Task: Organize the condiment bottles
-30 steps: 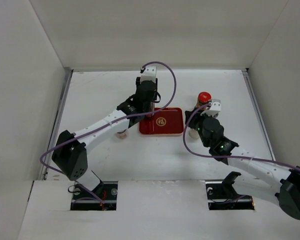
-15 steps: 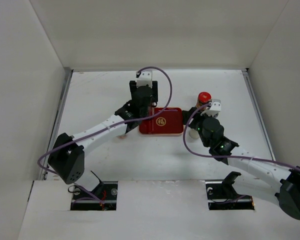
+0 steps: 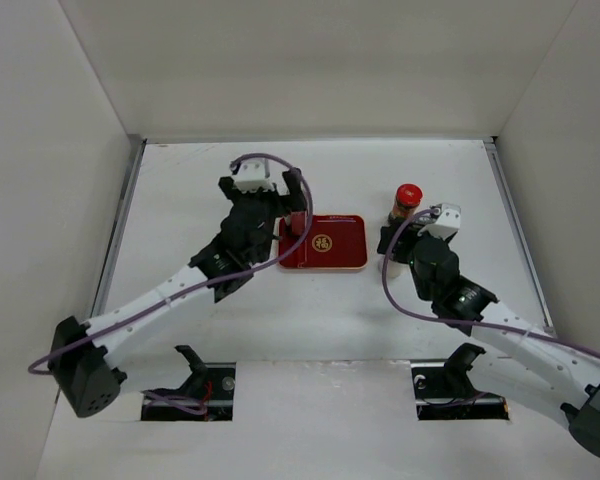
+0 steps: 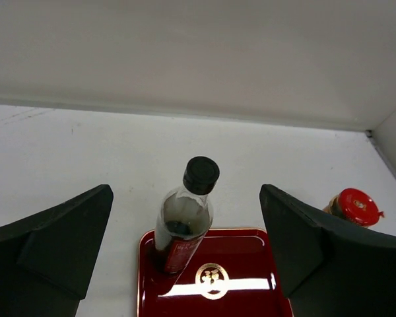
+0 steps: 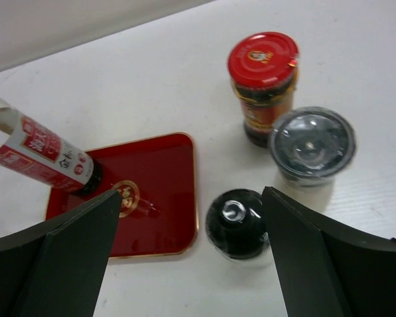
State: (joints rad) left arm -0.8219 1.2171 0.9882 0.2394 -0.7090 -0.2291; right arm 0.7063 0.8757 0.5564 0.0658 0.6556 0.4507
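Left gripper (image 4: 185, 195) jaws spread wide, gripping nothing. The left wrist view shows the tall clear bottle (image 4: 183, 228) framed between the fingers (image 4: 56, 247) but clear of both: black cap, red label, dark contents low inside. It stands on the far-left corner of the red tray (image 4: 244, 261). In the top view that bottle is only a small dark-red shape just right of the left wrist. Right gripper (image 5: 191, 198) is also wide open and holds nothing. The right wrist view shows what the top view hides under the right wrist: the short black-capped bottle (image 5: 236, 224) on the table just right of the tray's right edge, close to the right finger (image 5: 323, 264), and the grey-lidded jar (image 5: 311, 142) right of it and a bit farther back. The red-capped jar (image 5: 263, 86) stands just beyond the grey-lidded jar, very close; cannot tell if they touch. It shows in all three views, on the table to the far right of the tray. The gold emblem (image 3: 322, 243) at tray centre is uncovered.
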